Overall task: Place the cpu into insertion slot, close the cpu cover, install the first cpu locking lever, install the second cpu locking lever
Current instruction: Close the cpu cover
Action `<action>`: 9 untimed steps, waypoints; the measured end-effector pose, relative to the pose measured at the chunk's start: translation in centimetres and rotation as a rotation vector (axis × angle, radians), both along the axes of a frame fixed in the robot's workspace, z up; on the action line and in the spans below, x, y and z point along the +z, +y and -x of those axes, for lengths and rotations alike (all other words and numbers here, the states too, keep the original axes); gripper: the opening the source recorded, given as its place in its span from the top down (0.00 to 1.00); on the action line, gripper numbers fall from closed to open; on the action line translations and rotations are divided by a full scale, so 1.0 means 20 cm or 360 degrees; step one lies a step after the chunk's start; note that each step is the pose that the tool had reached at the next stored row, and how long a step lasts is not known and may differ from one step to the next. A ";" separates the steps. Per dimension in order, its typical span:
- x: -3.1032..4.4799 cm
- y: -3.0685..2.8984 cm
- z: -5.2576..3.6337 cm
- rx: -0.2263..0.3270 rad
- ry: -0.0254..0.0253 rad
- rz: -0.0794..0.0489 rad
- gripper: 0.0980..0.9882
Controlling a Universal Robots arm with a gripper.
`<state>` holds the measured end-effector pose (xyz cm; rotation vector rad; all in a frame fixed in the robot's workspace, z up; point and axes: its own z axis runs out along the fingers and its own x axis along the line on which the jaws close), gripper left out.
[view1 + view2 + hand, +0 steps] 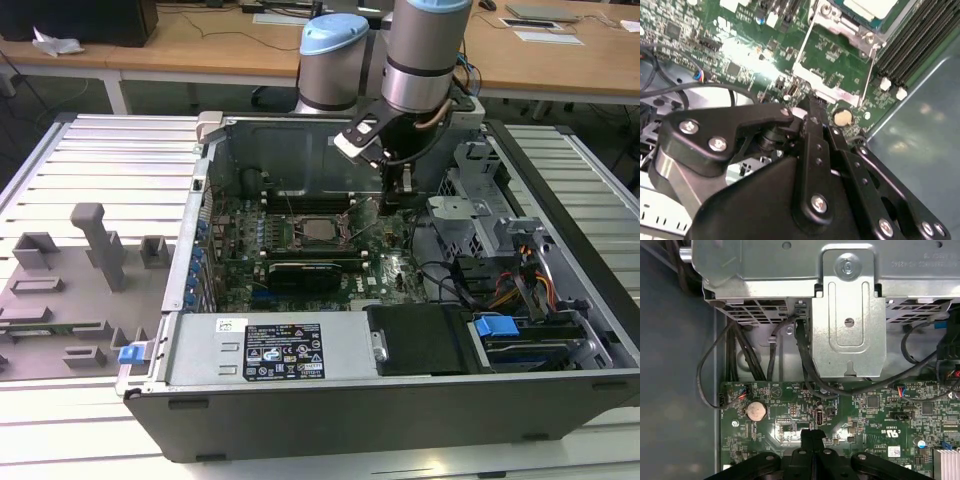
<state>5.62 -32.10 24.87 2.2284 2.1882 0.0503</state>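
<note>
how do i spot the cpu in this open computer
Start at the open computer case, then the green board on its floor. In the exterior view, just behind the long black card, sits the cpu: a small flat square with a pale silver top, the one shiny square among dark parts.

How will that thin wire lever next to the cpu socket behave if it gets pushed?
The wire lever looks long and very thin, so it probably flexes springily rather than staying rigid. Its smooth, rounded metal may let the gripper slide off it under a sideways push.
</note>
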 end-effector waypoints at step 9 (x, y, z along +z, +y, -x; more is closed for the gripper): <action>-0.004 0.000 -0.010 0.0000 0.01896 -0.0003 0.99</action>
